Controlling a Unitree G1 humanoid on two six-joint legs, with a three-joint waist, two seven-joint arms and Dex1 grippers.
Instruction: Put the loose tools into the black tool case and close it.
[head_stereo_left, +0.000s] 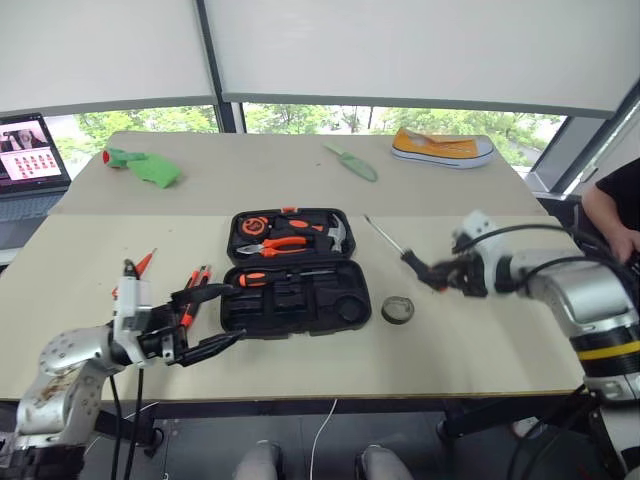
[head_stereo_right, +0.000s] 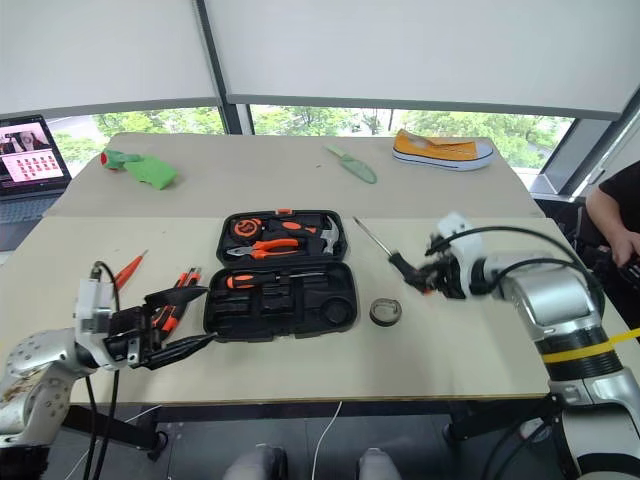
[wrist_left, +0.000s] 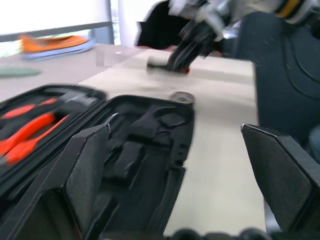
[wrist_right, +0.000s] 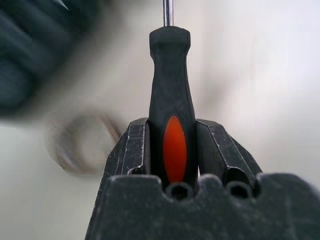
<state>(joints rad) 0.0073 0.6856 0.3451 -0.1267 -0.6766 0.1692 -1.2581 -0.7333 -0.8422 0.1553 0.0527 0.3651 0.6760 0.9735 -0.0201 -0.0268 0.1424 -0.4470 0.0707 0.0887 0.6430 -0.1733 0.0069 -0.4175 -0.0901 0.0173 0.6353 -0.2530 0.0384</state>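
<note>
- Beige tables (head_stereo_left: 300, 375) fill the middle of the head views under windows with white blinds; a laptop (head_stereo_left: 30, 160) sits at the far left edge, a yellow shoe (head_stereo_left: 442, 148) at the upper right, and a green trowel (head_stereo_left: 352, 162) just left of it.
- We see the black tool case (head_stereo_left: 296, 270) lying open at the centre, with pliers and a hammer in its far half and a black-and-orange screwdriver (head_stereo_left: 270, 277) slotted in its near half.
- Our right gripper (head_stereo_left: 432, 272), right of the case, clamps the handle of a black-and-orange screwdriver (wrist_right: 170, 100); in the right wrist view both fingers (wrist_right: 135, 150) press its sides, and the shaft points away toward the top edge.
- A small dark tape roll (head_stereo_left: 397, 309) lies on the table just right of the case, below the held tool.
- Our left gripper (head_stereo_left: 222, 316) hovers at the case's lower left corner, jaws spread wide and empty.
- An orange-black utility knife (head_stereo_left: 195, 290) lies left of the case, and a slim orange screwdriver (head_stereo_left: 140, 267) further left.
</note>
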